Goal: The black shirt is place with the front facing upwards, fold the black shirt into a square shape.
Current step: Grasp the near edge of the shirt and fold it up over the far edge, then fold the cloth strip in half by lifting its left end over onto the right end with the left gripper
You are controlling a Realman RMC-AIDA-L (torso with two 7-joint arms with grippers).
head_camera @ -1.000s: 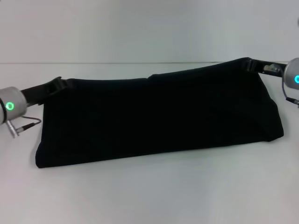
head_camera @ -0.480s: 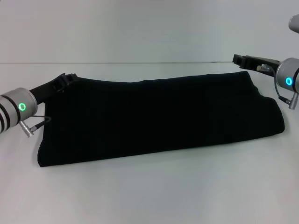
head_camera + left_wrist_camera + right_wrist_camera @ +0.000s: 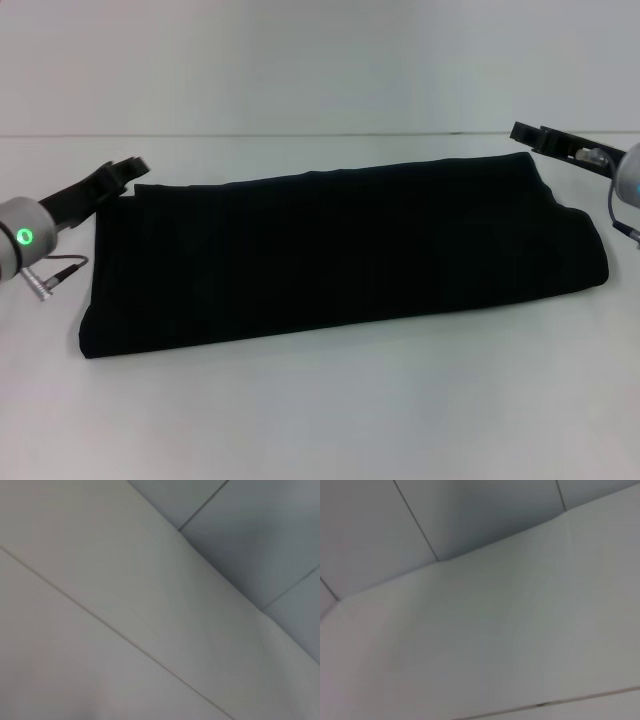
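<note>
Nearest you, the white counter (image 3: pixel 330 410) runs bare across the front of the head view. Just beyond it, the black shirt (image 3: pixel 340 250) lies flat as a long folded band stretching across the middle of the counter, its near edge slanting slightly, lower on your left and higher on your right, with no lettering showing on the upper face. At the shirt's far left corner, your left gripper (image 3: pixel 128 168) sits just beside the cloth, apart from it and holding nothing; whether its fingers are wide or narrow you cannot tell from here. Farther back, off the shirt's far right corner, your right gripper (image 3: pixel 528 134) hovers just clear of the fabric, also with nothing in it, and the spread of its fingers likewise cannot be made out. Past both grippers, the counter's far edge meets a plain pale wall (image 3: pixel 320 60). Both wrist views show only pale panelled surfaces with thin seams, no cloth.
</note>
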